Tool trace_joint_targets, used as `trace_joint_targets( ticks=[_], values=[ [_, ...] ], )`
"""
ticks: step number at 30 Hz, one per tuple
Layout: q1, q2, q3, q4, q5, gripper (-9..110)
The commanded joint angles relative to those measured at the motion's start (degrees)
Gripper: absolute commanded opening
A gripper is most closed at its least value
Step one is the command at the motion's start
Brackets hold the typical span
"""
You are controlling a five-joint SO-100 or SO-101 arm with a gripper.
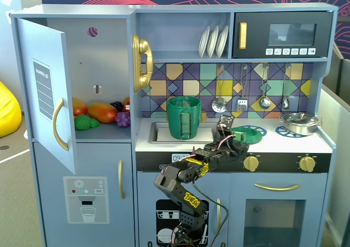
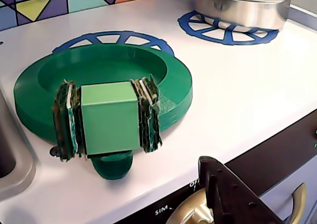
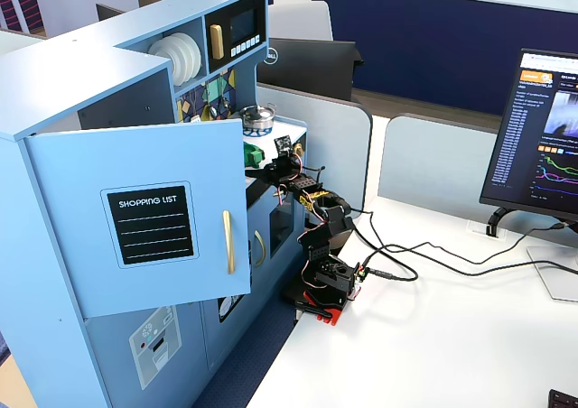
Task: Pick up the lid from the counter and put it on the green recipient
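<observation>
Green plastic fills the wrist view: the lid (image 2: 106, 75) lies upturned on the white counter (image 2: 237, 90) over a blue burner ring (image 2: 114, 37), its square handle pinched between the gripper (image 2: 109, 117) pads. One steel pot (image 2: 242, 6) sits behind. In a fixed view, the green recipient (image 1: 184, 117) stands in the sink (image 1: 158, 132), contents unseen; three plates (image 1: 213, 41) line the shelf.

I see a dark green lid (image 2: 163, 92) with a lighter green handle (image 2: 109, 117), blue spoked burner rings (image 2: 225, 30) on the white counter (image 2: 257, 100), a shiny steel pot (image 2: 242, 3), and multicoloured geometric backsplash tiles (image 1: 180, 80).
</observation>
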Motion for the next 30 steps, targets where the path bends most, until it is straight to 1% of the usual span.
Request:
trace_joint_targets(
  ticks=[1,17,20,23,26,30],
  values=[
    [-0.44,-2.11,-6.59,-2.37,0.09,49],
    [-2.64,-14.33,-19.42,-2.81,0.0,43],
    [-3.08,-16.61,-21.88,-2.81,0.0,40],
    [-3.25,-18.37,-23.55,-2.81,-0.35,36],
    [-3.69,-19.69,-24.79,-2.72,-0.35,29],
    [-4.13,-20.3,-25.31,-1.67,-1.41,11]
  ],
)
